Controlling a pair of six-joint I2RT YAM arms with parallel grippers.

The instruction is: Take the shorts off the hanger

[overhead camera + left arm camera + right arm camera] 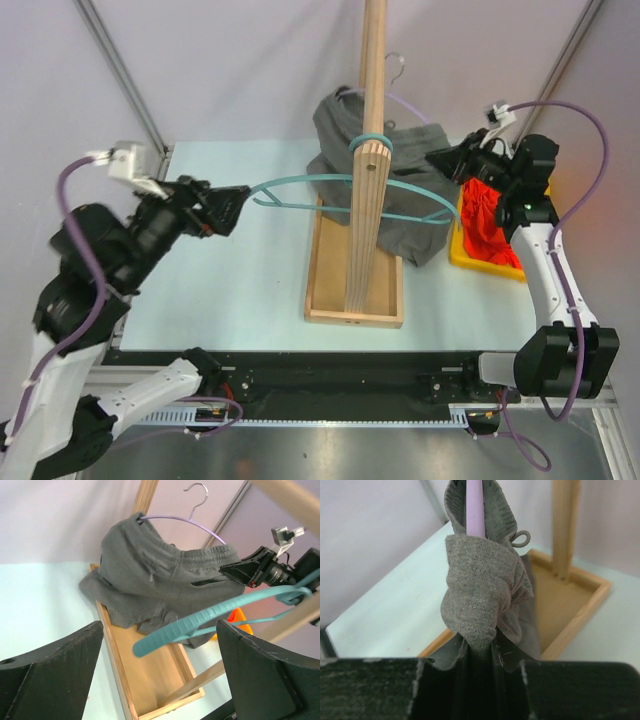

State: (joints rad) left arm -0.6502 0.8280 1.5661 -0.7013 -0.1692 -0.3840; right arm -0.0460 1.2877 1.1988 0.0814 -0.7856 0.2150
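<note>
The right hand (480, 652) is pinched shut on a bunched fold of the dark grey shorts (481, 592), the cloth squeezed between its fingers (462, 680); just above the pinch the lilac hanger (475, 505) runs up through the waistband, so the grey pair hangs on it, draped beside the wooden post (372, 80) toward the far edge of the tabletop (230, 290); the post rises from a shallow wooden tray (325, 290) in the middle of the tabletop; close under the right hand, at the right edge, the orange-red shorts (485, 222) lie crumpled in a yellow bin (462, 258), off any hanger. The left hand (160, 627) stands wide open toward the left edge, gripping nothing; the tip of a teal hanger (200, 620) pokes between its fingers (60, 670) without touching either; that hanger is bare and hangs from the post in front of the grey pair.
</note>
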